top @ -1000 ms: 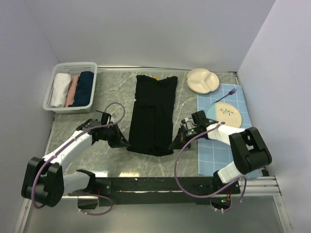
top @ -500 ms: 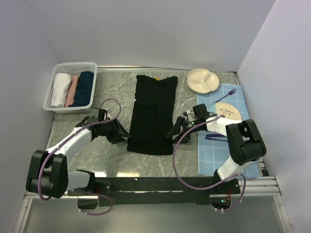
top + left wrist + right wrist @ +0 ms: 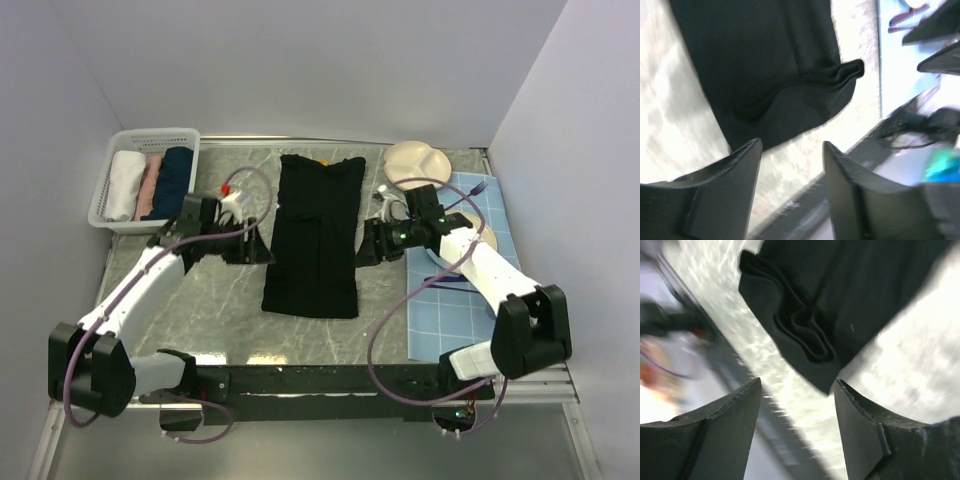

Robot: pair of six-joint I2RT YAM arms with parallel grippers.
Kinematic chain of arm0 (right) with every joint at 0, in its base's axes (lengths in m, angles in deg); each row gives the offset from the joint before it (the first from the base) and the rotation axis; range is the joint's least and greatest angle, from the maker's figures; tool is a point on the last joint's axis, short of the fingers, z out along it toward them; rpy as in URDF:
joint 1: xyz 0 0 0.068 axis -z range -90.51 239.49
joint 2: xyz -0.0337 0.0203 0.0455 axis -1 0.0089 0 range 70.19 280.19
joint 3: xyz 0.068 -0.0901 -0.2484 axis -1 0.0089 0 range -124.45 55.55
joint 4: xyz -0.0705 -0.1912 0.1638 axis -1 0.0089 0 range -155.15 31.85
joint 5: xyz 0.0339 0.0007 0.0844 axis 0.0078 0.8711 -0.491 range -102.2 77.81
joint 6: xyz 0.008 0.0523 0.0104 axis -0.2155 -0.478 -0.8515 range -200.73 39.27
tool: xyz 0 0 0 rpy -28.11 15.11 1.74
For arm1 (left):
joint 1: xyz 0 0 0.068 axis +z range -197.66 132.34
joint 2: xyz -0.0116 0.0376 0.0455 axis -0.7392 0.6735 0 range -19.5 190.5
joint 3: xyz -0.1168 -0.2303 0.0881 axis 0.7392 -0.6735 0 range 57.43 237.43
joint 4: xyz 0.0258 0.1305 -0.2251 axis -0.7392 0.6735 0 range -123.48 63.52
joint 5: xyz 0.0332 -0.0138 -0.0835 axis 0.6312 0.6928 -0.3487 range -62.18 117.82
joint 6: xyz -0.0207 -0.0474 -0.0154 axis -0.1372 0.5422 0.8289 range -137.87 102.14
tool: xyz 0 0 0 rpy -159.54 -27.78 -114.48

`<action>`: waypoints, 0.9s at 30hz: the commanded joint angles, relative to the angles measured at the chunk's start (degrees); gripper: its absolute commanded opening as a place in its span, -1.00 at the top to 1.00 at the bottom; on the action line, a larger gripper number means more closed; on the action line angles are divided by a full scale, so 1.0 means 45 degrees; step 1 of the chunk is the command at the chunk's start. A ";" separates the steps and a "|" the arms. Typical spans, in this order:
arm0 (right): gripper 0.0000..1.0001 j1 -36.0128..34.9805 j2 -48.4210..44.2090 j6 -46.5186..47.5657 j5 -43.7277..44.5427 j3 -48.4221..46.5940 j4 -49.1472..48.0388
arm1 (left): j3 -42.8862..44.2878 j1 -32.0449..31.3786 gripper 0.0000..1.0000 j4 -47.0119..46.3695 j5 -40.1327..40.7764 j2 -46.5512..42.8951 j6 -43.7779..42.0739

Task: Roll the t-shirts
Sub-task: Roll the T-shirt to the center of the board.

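The black t-shirt (image 3: 315,235) lies flat on the marble table, folded into a long narrow strip that runs from far to near, with a tiny yellow mark (image 3: 322,160) at its far end. My left gripper (image 3: 258,250) hovers beside the strip's left edge, open and empty. Beside the right edge my right gripper (image 3: 366,250) is also open and empty. The left wrist view has the t-shirt's near corner (image 3: 790,95) past the open left gripper (image 3: 791,150). In the right wrist view the layered corner of the t-shirt (image 3: 805,335) lies beyond the open right gripper (image 3: 797,387).
A white basket (image 3: 110,215) at the back left holds rolled white, pink and navy cloths. A cream divided plate (image 3: 415,165) stands at the back right. A blue checked mat (image 3: 450,310) carries a round plate (image 3: 483,238) and a purple fork (image 3: 465,195).
Both grippers opened and let go of the t-shirt's near corners. They rose and moved toward the far side, now level with the strip's middle. The near hem lies flat.
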 commanded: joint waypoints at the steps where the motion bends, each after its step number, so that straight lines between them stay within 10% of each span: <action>1: -0.40 -0.1459 -0.1657 0.5828 0.1730 -0.0320 -0.0259 | 0.2218 -0.0303 -0.32 0.0846 -0.0271 -0.0045 -0.7530; 10: -0.56 -0.4272 -0.6209 1.1844 0.4231 0.4267 -0.3853 | -0.3145 -0.0323 -0.72 -0.0726 -0.2807 -0.5240 -1.8511; 18: -0.66 -0.6109 -0.5667 1.5598 0.3629 0.6517 -0.6217 | -0.6900 -0.1649 -0.73 -0.4814 -0.3396 -0.5599 -1.9970; 27: -0.61 -0.6676 -0.4161 1.5952 0.2692 0.6849 -0.6610 | -0.6804 -0.1905 -0.66 -0.4371 -0.4119 -0.3235 -2.1602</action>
